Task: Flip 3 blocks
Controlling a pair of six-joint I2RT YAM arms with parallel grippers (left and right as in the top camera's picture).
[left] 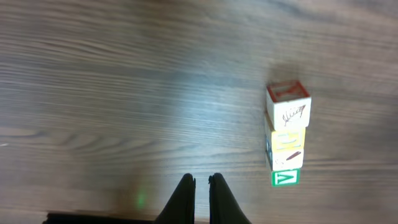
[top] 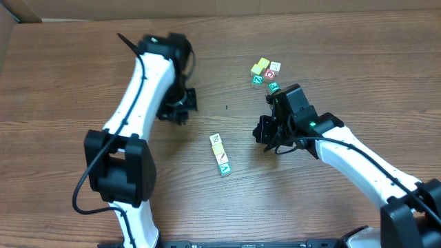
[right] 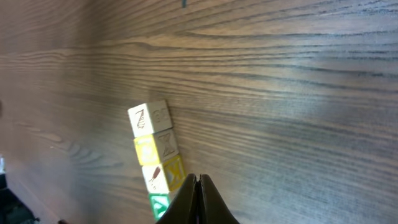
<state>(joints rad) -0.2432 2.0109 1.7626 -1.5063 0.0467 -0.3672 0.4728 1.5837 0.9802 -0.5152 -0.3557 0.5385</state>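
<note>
Black fingers (left: 183,200) of the left end effector (left: 201,182) sit at the bottom edge of the left wrist view, pressed together with nothing between them. Right end effector (right: 198,183) looks the same in the right wrist view: tips together, clamped on nothing. Both hang over the wooden bench (top: 62,103).

Row of blocks (top: 220,154) lies mid-bench, directly on the wood, between the two end effectors and apart from both. It is four cubes touching face to face in a slightly slanted line. From the far end in the overhead view they run white top, cream-yellow, white with a dark mark, then a green-edged cube with a V mark at the near end. In the left wrist view the row stands to the right of the fingers. In the right wrist view it sits just left of the fingertips, and contact can't be told from that angle.

Cluster of blocks (top: 260,67) sits toward the far side of the bench, beyond the right end effector. It holds yellow, white and two green-marked cubes, loosely packed around a red-faced cube (top: 270,74).
</note>
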